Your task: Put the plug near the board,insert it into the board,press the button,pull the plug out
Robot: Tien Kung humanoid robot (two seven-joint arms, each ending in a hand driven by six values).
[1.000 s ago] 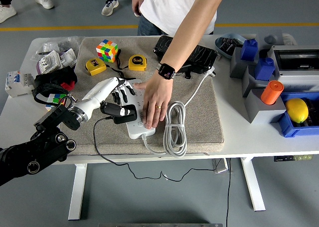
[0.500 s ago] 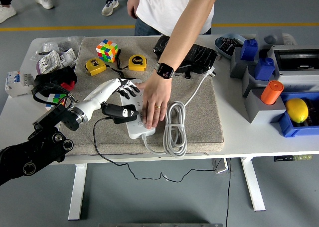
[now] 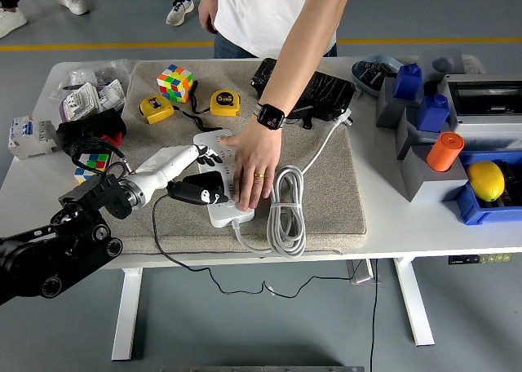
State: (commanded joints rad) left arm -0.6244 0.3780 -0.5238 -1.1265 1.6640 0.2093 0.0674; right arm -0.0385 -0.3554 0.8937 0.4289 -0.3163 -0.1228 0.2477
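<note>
We are seeing our left arm (image 3: 57,245) coming in from the lower left corner, its black links lying low over the worktop (image 3: 391,225) edge and its white forearm stretching up and right across the mat (image 3: 326,192). The left robot hand (image 3: 198,154) is reaching over the board (image 3: 218,209), fingers stretched loosely toward its far end and gripping nothing. Just under that hand, the plug (image 3: 198,191) is sitting on the board's left side, its black cable trailing off the near edge. Whether its pins are seated, we cannot tell. Beside it, a person's hand (image 3: 254,164) is pressing flat on the board, fingers pointing toward us, a watch (image 3: 271,116) on the wrist. The board's white cord (image 3: 287,209) is lying coiled just right of it.
</note>
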